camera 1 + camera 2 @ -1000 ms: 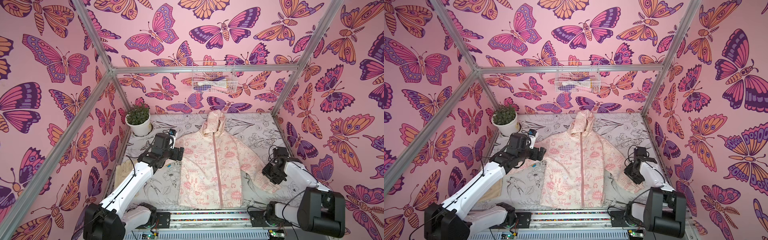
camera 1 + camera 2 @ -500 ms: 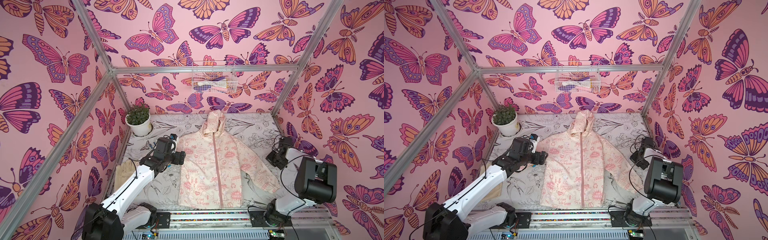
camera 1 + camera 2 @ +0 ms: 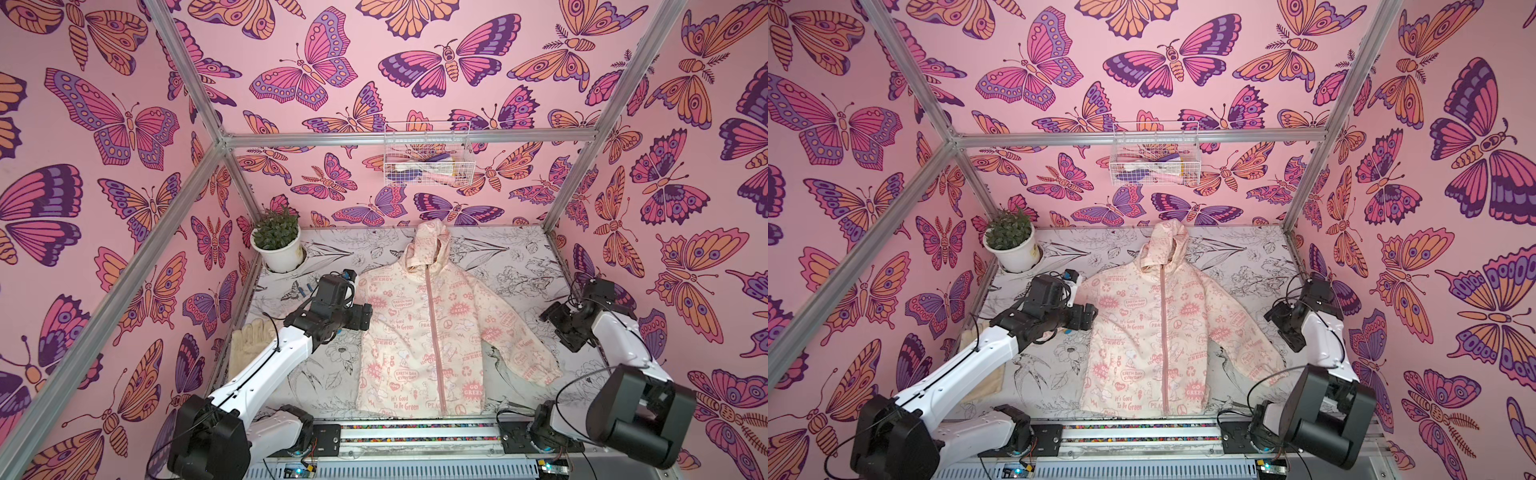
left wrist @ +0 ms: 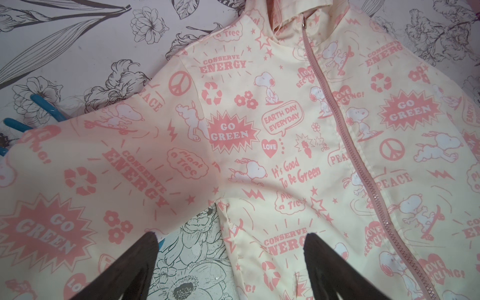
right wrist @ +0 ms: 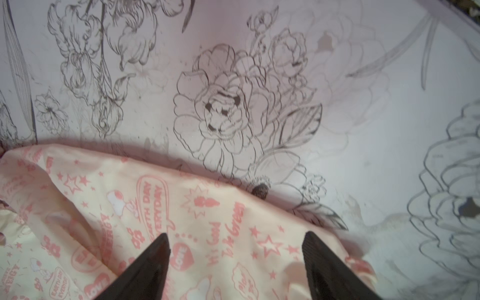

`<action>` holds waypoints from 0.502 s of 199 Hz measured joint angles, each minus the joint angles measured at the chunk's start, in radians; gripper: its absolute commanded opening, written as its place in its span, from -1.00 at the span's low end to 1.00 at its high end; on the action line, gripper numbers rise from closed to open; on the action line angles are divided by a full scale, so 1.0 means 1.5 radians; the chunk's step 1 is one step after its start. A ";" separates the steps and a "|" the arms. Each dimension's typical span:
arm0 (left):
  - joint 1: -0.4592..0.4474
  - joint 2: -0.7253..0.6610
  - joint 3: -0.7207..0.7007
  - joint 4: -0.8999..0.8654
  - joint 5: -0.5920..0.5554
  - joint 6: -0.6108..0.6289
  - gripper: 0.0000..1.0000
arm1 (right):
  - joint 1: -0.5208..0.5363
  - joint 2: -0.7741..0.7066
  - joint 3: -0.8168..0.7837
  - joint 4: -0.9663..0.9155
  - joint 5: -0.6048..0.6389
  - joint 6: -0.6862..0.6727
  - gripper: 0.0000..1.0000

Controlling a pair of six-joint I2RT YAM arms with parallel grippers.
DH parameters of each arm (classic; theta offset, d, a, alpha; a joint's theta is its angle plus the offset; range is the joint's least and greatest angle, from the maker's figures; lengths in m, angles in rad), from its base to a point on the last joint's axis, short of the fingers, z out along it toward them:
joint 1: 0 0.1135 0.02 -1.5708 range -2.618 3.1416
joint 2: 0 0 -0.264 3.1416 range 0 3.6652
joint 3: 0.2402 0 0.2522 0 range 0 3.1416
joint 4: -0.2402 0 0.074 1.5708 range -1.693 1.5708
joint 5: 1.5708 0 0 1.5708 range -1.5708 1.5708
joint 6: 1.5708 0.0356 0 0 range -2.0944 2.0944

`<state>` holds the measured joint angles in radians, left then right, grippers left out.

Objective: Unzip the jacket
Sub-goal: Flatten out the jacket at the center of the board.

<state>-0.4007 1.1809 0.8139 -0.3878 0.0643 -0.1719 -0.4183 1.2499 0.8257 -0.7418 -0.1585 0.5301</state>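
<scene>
The cream-pink hooded jacket [image 3: 432, 332] [image 3: 1163, 332] lies flat on its back, hood to the rear. Its pink zipper [image 4: 345, 145] is closed, with the slider [image 4: 303, 24] up at the collar. My left gripper [image 3: 365, 316] [image 4: 231, 239] is open and hovers at the jacket's left side, near the armpit, one finger over the body and one over the sleeve. My right gripper [image 3: 555, 322] [image 5: 235, 239] is open above the jacket's other sleeve [image 5: 181, 220], holding nothing.
A potted plant [image 3: 276, 241] stands in the back left corner. A beige glove [image 3: 249, 340] lies along the left edge. A wire basket [image 3: 426, 156] hangs on the back wall. Blue plastic pieces [image 4: 44, 104] poke out from under the sleeve.
My left gripper has sunk a little at the jacket's side. My right arm has lifted off the sleeve's cuff end and shifted back along the right edge.
</scene>
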 measured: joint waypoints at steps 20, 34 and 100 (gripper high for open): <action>0.000 0.007 0.000 0.008 0.007 0.004 0.82 | 0.007 -0.037 -0.051 -0.044 0.000 0.016 0.58; 0.000 0.009 0.000 0.017 0.015 0.004 0.82 | 0.027 -0.036 -0.082 -0.067 0.007 0.036 0.56; 0.000 0.003 -0.010 0.049 0.034 -0.004 0.85 | 0.166 0.092 -0.114 -0.031 0.063 0.176 -0.06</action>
<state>-0.4004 1.1851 0.7986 -0.3138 0.1158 -0.1772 -0.1688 1.3884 0.6544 -0.7887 -0.0635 0.7940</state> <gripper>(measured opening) 0.923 0.562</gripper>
